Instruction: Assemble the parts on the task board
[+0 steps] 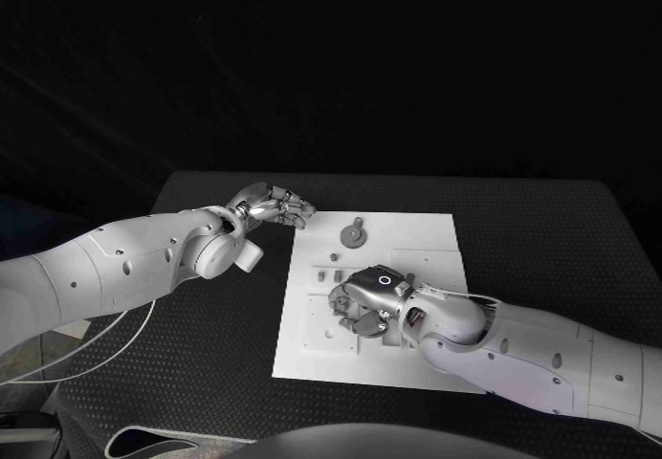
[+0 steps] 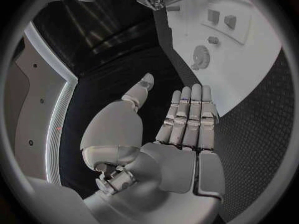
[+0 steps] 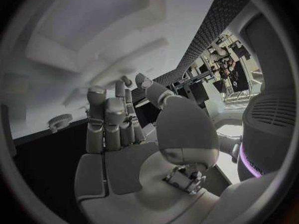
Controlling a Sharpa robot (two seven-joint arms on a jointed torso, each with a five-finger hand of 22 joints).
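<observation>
right hand (image 1: 367, 304) sits low over the middle of the task board (image 1: 428, 239), fingers curled down; i cannot tell whether it has a part. left hand (image 1: 272, 205) hovers over the bench (image 1: 552, 220) just off the board's far left corner, fingers straight, holding nothing. a gear-shaped part (image 1: 355, 232) lies flat near the far edge; small pegs (image 1: 337, 275) stand just beside the right hand. risk as i judge it: the fingers hide the seat, so a push could jam or shift the board. no containers here.

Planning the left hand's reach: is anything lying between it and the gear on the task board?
Nothing visible. The left hand hovers open over black table beside the task board; the gear lies flat on bare white plate.
</observation>
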